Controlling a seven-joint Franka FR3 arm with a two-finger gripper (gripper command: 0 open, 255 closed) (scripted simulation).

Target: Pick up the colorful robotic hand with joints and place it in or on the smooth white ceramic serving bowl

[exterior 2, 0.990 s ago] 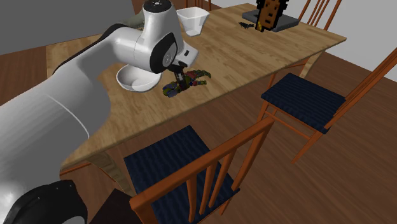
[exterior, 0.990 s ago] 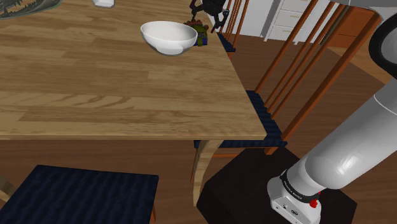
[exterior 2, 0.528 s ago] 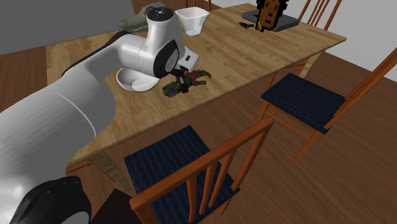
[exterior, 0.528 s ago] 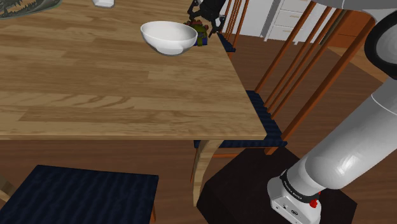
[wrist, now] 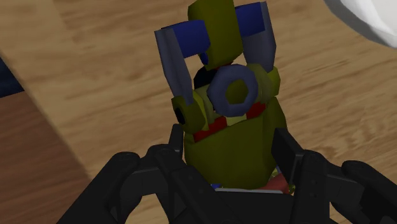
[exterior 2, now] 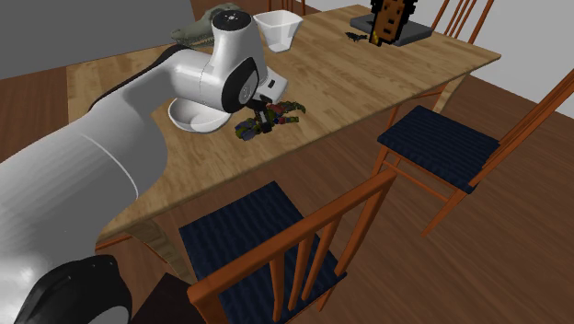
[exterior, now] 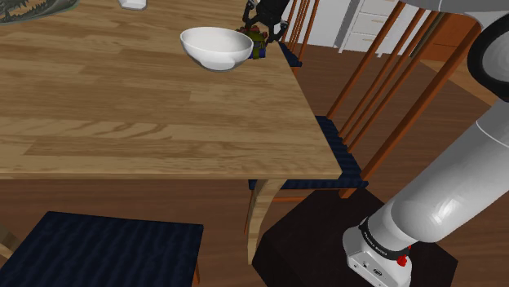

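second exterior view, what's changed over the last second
The all-black two-finger gripper came down over the colourful jointed toy hand, mostly in the first half second; since then it has barely moved. The toy hand, still on the wooden table, and the smooth white bowl stayed put.

Even, soft lighting; faint shadows; no glare, blur.
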